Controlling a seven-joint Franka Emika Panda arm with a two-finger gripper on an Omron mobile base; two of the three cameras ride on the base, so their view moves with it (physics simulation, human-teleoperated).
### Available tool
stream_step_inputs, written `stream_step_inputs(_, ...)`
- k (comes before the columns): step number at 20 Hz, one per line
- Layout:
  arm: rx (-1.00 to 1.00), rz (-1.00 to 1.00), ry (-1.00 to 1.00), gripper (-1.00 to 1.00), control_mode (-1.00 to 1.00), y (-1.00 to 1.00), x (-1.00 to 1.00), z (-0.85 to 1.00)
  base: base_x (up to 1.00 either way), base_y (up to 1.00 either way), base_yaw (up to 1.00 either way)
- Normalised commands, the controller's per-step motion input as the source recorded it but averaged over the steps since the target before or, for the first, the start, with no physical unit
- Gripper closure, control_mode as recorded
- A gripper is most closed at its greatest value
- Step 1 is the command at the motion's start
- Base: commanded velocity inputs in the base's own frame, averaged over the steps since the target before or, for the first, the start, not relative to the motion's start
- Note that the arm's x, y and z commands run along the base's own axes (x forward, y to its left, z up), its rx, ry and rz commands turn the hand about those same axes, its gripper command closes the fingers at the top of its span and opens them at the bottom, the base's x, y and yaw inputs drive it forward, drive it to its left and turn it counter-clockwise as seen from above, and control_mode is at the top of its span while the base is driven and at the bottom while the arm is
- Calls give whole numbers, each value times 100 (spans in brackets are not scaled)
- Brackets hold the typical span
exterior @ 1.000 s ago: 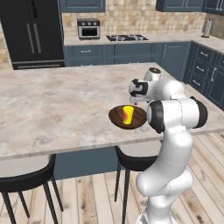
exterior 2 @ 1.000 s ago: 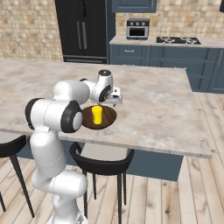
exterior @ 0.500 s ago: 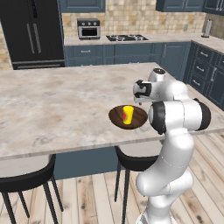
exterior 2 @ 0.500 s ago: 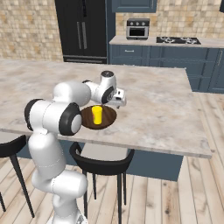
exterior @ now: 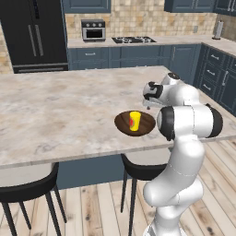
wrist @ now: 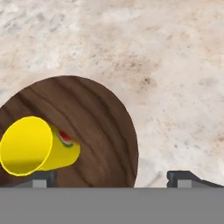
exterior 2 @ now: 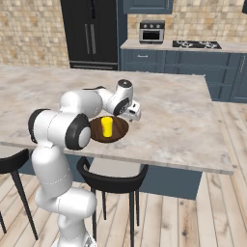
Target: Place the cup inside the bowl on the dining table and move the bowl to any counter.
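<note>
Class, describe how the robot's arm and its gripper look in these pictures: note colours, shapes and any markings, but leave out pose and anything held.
The arm is glossy white, built of rounded, tube-like segments, with dark grey to black rings at the joints. It rises from a bulbous white base. The gripper is a small white block with dark detail; in the hand view its fingertips are small, dark and squared. No cables or markings are visible.

The end effector (wrist: pixel 111 177) has shifted toward the bowl's (wrist: pixel 105 131) far rim.

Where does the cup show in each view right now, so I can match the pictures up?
Left base view: cup upright, centre-right, inside the bowl.
Right base view: cup centre-left, in the bowl.
Hand view: cup lower left, on the bowl.
Shared landmark: the wooden bowl.
</note>
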Motion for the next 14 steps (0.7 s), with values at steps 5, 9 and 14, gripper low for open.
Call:
stream_step_inputs(5,16,-9,0,-100,-100,-18,0,0,0,0,0)
stream_step_inputs(9,8,-7,0,-100,-100,-18,0,-2,0,0,0)
stream_step_inputs(14,0,-2,0,-100,-100,-13,0,-30,0,0,0)
